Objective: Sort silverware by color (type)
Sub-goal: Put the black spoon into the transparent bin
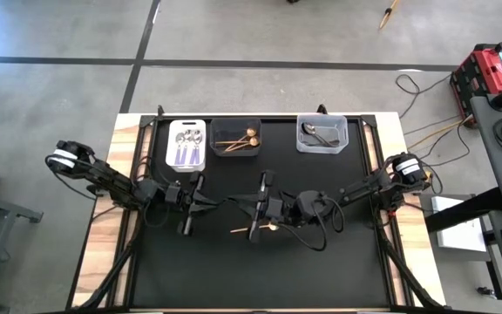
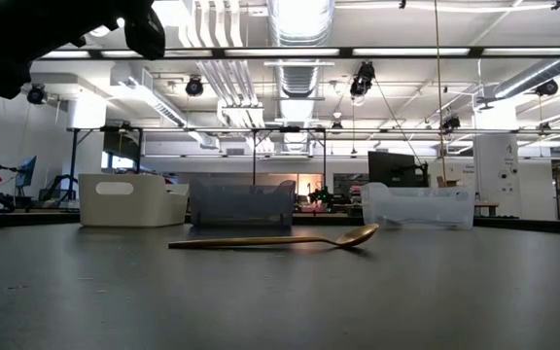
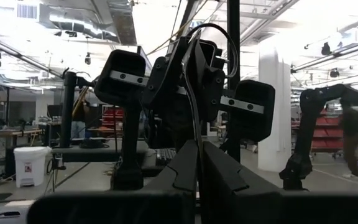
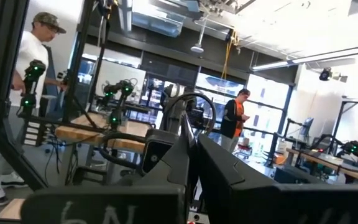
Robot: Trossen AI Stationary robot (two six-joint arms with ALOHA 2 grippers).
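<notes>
High view: the desk (image 1: 146, 279) lies bare toward its near edge, and a gold spoon (image 1: 253, 228) rests mid-desk beside the clenched, empty right pincer (image 1: 257, 228); the left pincer (image 1: 187, 228) is clenched too.

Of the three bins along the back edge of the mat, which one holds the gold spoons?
The dark middle bin: gold spoons lie in it. The white bin on its left holds purple-handled pieces; the clear bin on its right holds dark ones.

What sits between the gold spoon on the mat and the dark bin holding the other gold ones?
Nothing visible. The gold spoon lies alone mid-mat under the right gripper, which is shut; bare mat runs up to the dark bin. The left gripper sits off to the side.
</notes>
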